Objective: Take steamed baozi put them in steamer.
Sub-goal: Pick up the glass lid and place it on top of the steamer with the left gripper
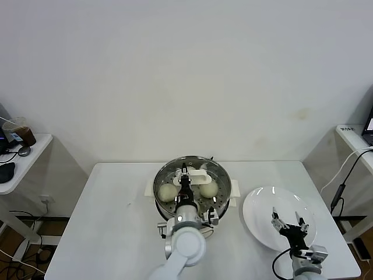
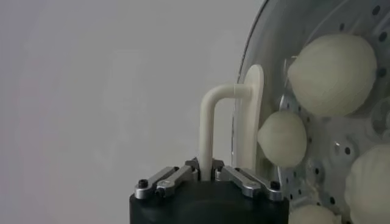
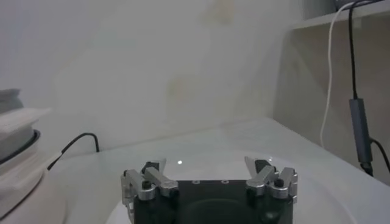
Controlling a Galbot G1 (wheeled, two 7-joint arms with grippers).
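At the lower centre of the head view, the steamer (image 1: pixel 192 184) is sitting with its steamed baozi (image 1: pixel 168 192) already lying on the basket floor. We are holding our left gripper (image 1: pixel 185 175) directly above it, fingers clamped on the upright white lid handle (image 2: pixel 210 131). Lower right, our right gripper (image 1: pixel 289 222) is hovering spread and holding nothing above the white plate (image 1: pixel 259 204).

White table (image 1: pixel 111 210), rectangular, against plain wall. Steamer (image 1: pixel 222 178) at centre toward far edge, cream base sticking out on both sides. White plate (image 1: pixel 256 213) just right of steamer, apart from it, near right edge. Black cable (image 3: pixel 73 146) arching up behind steamer. Left half bare.
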